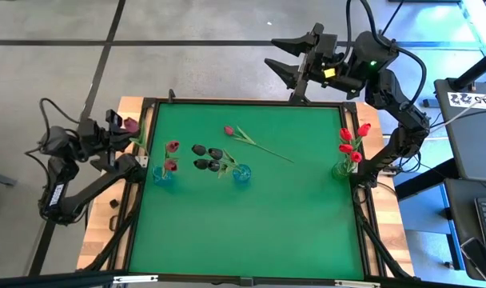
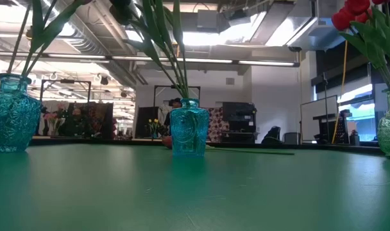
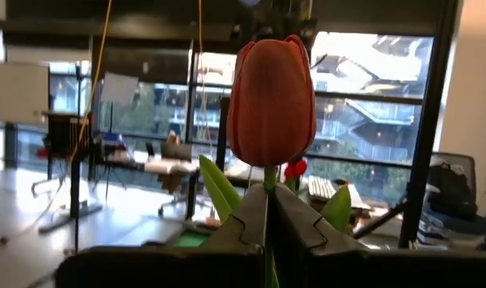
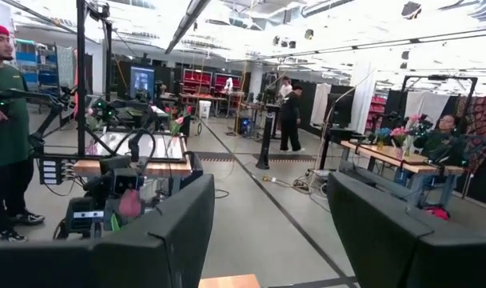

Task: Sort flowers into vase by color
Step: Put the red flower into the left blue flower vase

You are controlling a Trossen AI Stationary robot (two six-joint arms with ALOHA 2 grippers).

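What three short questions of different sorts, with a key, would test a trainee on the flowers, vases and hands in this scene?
1. True or false: the left hand is shut on a pinkish-red tulip, off the mat's left edge.
2. Multiple choice: the loose tulip lying on the green mat has a head that is A) black, B) pinkish-red, C) yellow.
3. Fill in: the bright red tulips stand in the vase at the mat's ____ edge.

Key:
1. True; its fingers pinch the stem just under the head.
2. B.
3. Right. The right hand waits open beyond the far edge.
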